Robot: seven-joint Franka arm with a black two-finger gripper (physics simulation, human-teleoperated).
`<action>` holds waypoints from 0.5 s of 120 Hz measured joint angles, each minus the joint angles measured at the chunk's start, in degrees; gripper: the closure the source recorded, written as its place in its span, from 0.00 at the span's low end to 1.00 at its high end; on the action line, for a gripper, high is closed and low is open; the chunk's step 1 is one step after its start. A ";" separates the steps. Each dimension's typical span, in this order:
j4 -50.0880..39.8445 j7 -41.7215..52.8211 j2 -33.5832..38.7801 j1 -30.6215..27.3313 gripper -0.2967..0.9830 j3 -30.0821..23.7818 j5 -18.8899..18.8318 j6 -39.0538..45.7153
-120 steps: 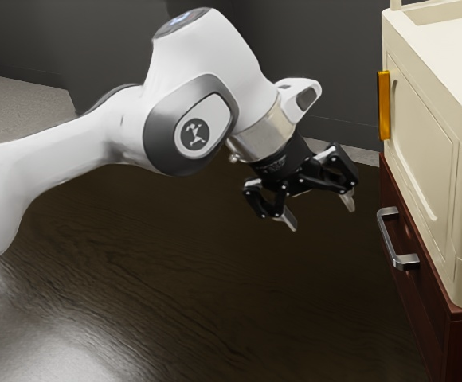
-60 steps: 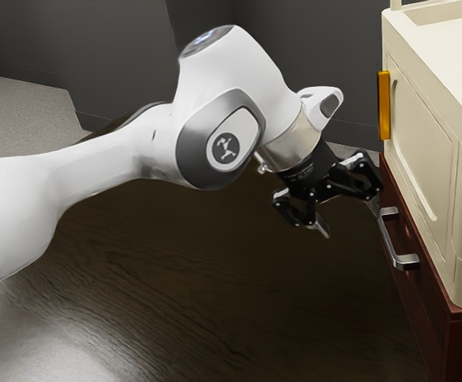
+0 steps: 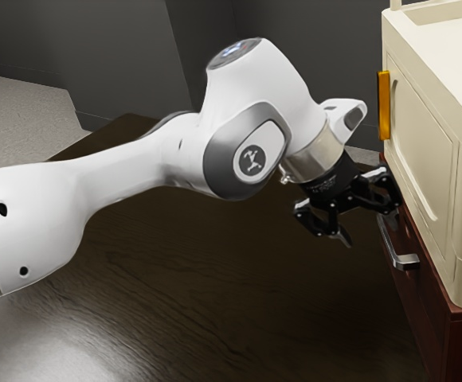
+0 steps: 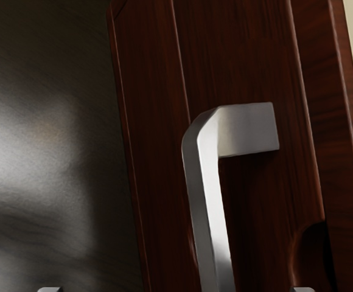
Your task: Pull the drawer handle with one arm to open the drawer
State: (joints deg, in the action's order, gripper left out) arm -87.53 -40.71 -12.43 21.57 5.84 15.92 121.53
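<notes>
From the exterior view's left, the arm (image 3: 143, 171) now stretches farther across than a second ago, its forearm low, the wrist arched above, the hand slanting down toward the drawer. The gripper (image 3: 368, 228) has arrived beside the metal handle (image 3: 406, 261), fingers wide apart and nothing gripped. To its right, that handle hasn't moved on the dark red drawer front (image 3: 426, 302), which looks shut. So the approach seems nearly done; bringing the bar between the fingers, closing and pulling should follow.
</notes>
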 joint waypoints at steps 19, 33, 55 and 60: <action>0.22 0.15 -1.17 -0.11 0.41 -0.04 0.05 0.03; 0.44 0.24 -1.84 -0.23 0.41 -0.04 0.06 0.05; 0.34 0.34 -1.93 -0.23 0.43 -0.04 0.01 0.04; 0.28 0.35 -1.93 -0.22 0.44 -0.04 0.00 0.02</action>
State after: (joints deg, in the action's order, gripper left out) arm -87.25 -40.35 -14.36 21.35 5.80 15.92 121.55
